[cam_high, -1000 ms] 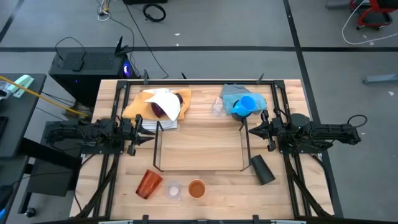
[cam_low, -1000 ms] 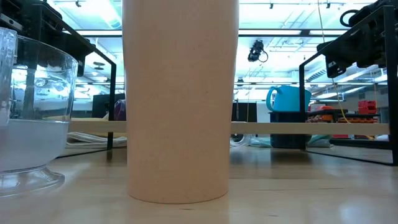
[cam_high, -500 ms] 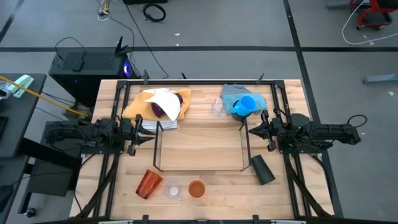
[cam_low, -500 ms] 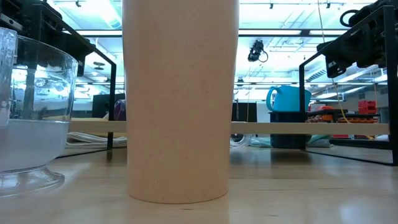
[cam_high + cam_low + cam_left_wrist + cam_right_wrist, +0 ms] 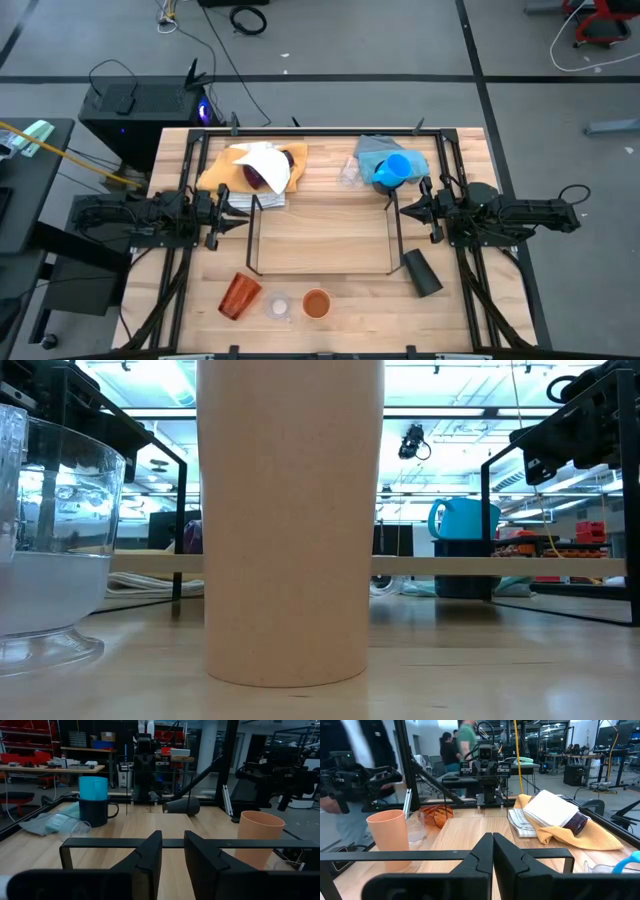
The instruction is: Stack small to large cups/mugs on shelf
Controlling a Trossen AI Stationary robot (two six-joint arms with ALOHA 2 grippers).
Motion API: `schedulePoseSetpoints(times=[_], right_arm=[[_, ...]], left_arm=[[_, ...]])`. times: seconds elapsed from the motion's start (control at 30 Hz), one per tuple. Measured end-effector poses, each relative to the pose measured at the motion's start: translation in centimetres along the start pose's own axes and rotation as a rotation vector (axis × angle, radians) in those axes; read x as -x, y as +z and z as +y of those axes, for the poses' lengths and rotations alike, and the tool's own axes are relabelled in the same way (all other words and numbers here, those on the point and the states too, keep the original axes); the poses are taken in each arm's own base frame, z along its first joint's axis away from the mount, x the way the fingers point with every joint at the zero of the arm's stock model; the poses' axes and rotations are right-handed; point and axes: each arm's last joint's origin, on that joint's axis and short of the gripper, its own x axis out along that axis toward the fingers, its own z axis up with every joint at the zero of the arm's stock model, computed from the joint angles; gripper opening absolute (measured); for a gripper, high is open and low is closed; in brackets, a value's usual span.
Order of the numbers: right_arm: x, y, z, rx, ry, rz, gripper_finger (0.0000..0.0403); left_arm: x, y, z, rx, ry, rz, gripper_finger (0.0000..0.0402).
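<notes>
The black wire shelf (image 5: 320, 272) stands mid-table between my grippers. My left gripper (image 5: 240, 213) hovers at its left end, level, fingers a little apart (image 5: 172, 865). My right gripper (image 5: 405, 208) hovers at its right end, shut (image 5: 493, 851). A light-blue mug (image 5: 393, 170) sits inside a navy mug (image 5: 95, 811) at the far right. A purple tumbler (image 5: 265, 173) lies under cloths. A black cup (image 5: 422, 272) lies on its side. At the near edge an amber tumbler (image 5: 239, 296) lies beside a standing clear cup (image 5: 281, 306) and a standing orange cup (image 5: 316, 303).
Yellow and white cloths (image 5: 250, 160) lie at the far left, and a blue cloth (image 5: 375, 150) at the far right with another clear cup (image 5: 350, 172). Black frame rails (image 5: 440, 150) run along the table's sides. People stand in the room behind (image 5: 455, 747).
</notes>
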Motion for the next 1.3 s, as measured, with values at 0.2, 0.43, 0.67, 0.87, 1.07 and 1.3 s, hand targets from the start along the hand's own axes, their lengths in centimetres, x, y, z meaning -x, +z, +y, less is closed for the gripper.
schedulePoseSetpoints(times=[0.2,0.43,0.67,0.87,1.07,1.3], right_arm=[[0.00,0.00,0.00,0.000,0.000,0.000,0.0016],[0.00,0.00,0.00,0.000,0.000,0.000,0.0016],[0.00,0.00,0.00,0.000,0.000,0.000,0.0016],[0.00,0.00,0.00,0.000,0.000,0.000,0.0016],[0.00,0.00,0.00,0.000,0.000,0.000,0.0016],[0.00,0.00,0.00,0.000,0.000,0.000,0.0016]], left_arm=[[0.00,0.00,0.00,0.000,0.000,0.000,0.0085],[0.00,0.00,0.00,0.000,0.000,0.000,0.0087],[0.00,0.00,0.00,0.000,0.000,0.000,0.0089],[0.00,0.00,0.00,0.000,0.000,0.000,0.0083],[0.00,0.00,0.00,0.000,0.000,0.000,0.0090],[0.00,0.00,0.00,0.000,0.000,0.000,0.0085]])
